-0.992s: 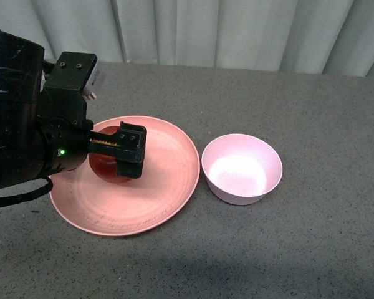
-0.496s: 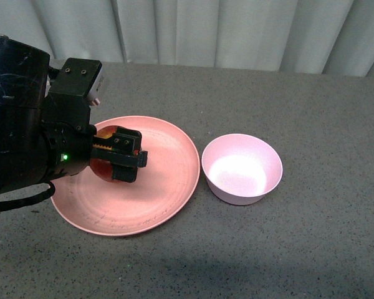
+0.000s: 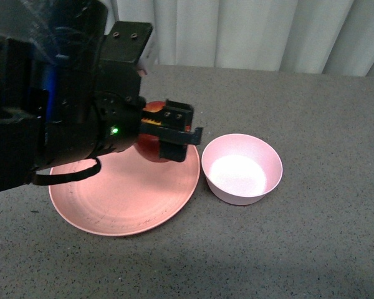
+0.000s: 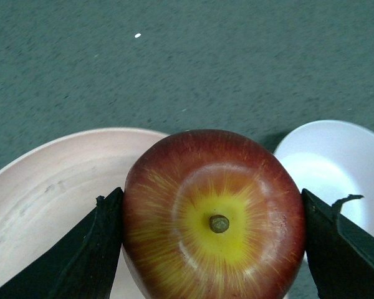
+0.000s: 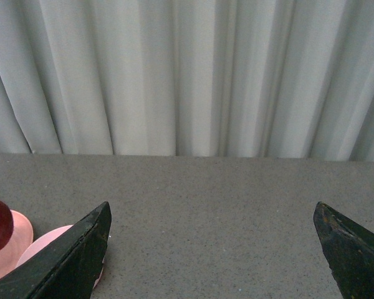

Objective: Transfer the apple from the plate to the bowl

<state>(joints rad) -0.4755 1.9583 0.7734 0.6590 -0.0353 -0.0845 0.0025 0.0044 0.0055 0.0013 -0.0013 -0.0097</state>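
Red and glossy, the apple (image 4: 215,215) sits clenched between the 2 dark fingers of the left hand (image 4: 209,205), stem up, with a finger pressed on each flank. From the front it appears lifted clear of the plate (image 3: 124,199), hanging over the plate's right edge with the bowl (image 3: 240,194) just beside it. The right hand (image 5: 212,249) is spread wide with nothing in it, well apart from the work and facing the curtain (image 5: 193,75).

The step in hand looks like the carry across to the bowl. To do it well, travel level and high enough that the apple's underside clears the near rim, and stop only once the stem is over the bowl's middle. The bowl looks clearly wider than the apple, but the fingers add to the width; lowering until the apple is just within the walls and letting go there seems safer than pushing deep. A finger catching the rim could tip the bowl or slide it on the table (image 3: 311,249). Open gently so the apple settles rather than bounces.
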